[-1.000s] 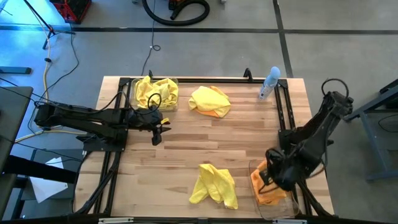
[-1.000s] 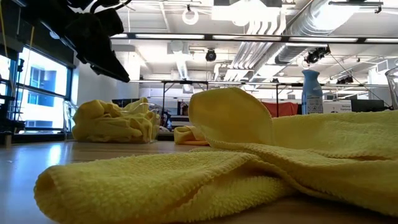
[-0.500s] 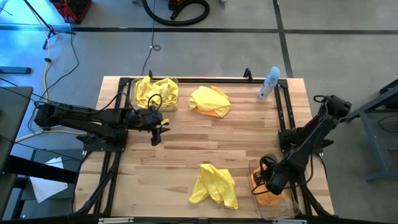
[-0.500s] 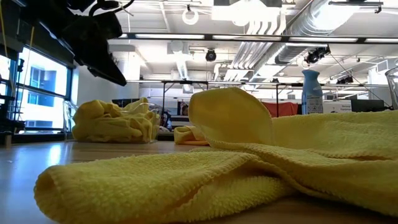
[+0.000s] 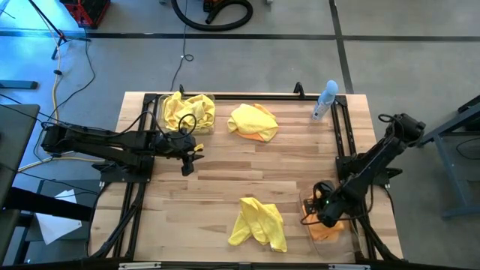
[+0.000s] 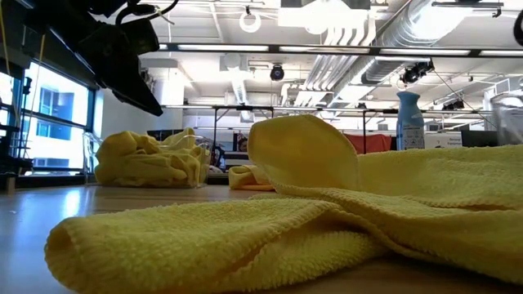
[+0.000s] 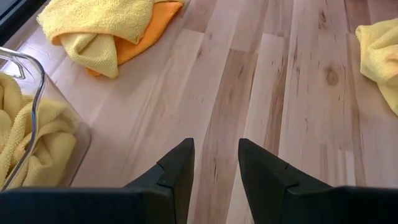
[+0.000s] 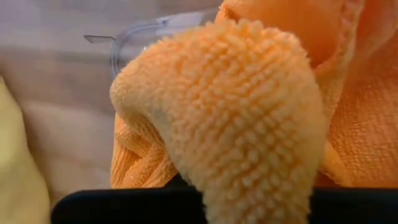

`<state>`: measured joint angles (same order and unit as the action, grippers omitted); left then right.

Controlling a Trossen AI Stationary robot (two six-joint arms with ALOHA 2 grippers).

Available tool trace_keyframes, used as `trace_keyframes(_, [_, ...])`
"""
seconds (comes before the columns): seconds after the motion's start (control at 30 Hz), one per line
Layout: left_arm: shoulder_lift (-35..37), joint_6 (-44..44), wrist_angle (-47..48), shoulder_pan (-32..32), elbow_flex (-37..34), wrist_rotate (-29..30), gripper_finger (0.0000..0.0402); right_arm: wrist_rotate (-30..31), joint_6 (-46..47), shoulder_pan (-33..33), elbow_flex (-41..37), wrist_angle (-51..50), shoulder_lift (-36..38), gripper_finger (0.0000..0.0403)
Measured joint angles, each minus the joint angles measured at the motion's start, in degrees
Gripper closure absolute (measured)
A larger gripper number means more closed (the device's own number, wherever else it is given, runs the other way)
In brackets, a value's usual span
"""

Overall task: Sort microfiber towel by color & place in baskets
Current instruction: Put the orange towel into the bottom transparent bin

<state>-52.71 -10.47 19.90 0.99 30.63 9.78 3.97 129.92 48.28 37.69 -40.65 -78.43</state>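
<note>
High view: the right gripper (image 5: 324,210) sits at the lower right of the frame over a clear basket (image 5: 334,246), its jaws clenched on an orange towel (image 5: 330,227) that drapes into that bin. The left gripper (image 5: 188,154) hovers left of centre with jaws parted and empty, just below the second basket (image 5: 160,114) stuffed with yellow towels (image 5: 187,111). A yellow-and-orange pile (image 5: 253,122) lies at upper centre of the surface (image 5: 225,172), and a loose yellow towel (image 5: 259,223) at lower centre.
</note>
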Motion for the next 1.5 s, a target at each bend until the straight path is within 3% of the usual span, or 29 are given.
trace_keyframes(0.43, [0.00,0.03,0.61,-0.02,0.00,0.00,0.0288,-0.27,-5.47,-3.36,0.79,-1.78,-0.20,0.0381])
trace_keyframes(0.8, [0.00,-1.35,1.38,-0.02,0.00,-0.02,0.0288,-0.09,-9.36,-3.27,21.57,-26.58,0.66,0.0281])
trace_keyframes(1.0, [0.00,-1.41,1.42,-0.01,0.00,-0.02,0.0288,1.65,-11.11,-3.25,31.41,-33.44,0.70,0.0248])
trace_keyframes(1.2, [0.00,-1.41,1.51,-0.01,0.00,-0.02,0.0288,1.01,-11.94,-3.25,35.44,-38.86,0.76,0.0233])
trace_keyframes(1.33, [0.00,-1.41,1.51,-0.02,0.00,-0.02,0.0288,-3.84,-10.57,-3.25,35.27,-43.00,0.81,0.0233])
trace_keyframes(1.5, [0.00,-1.41,1.51,-0.02,0.00,-0.02,0.0288,-2.30,-15.07,-3.10,34.86,-37.97,0.81,0.0233])
